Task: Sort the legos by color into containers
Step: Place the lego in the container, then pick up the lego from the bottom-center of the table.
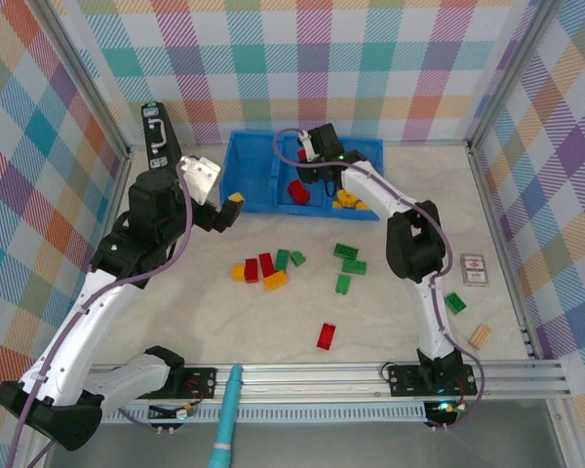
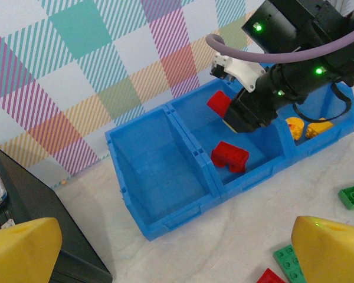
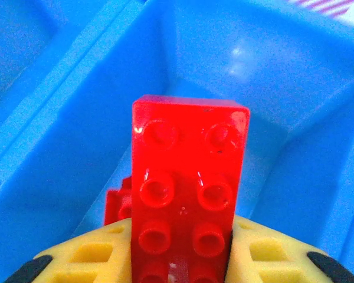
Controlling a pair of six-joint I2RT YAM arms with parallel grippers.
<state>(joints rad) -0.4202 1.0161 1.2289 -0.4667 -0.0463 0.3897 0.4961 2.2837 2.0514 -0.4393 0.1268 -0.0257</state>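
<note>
A pale, marble-patterned tabletop (image 1: 273, 327) is seen from above, enclosed on three sides by walls of pastel plaid fabric (image 1: 302, 58) held in slim metal posts. A black rectangular hard case (image 1: 157, 132) with a silver handle lies at ten o'clock, in the far left corner against the wall. In the left wrist view, the same case (image 2: 23, 206) sits at eight o'clock. A small white card (image 1: 475, 270) with a red mark lies flat at three o'clock, near the right edge. A tan wooden block (image 1: 480, 336), turned diagonally, rests at four o'clock. A silver metal rail (image 1: 302, 373) runs along the near edge. A teal pen-shaped tool (image 1: 226, 417) lies across it at six o'clock.
</note>
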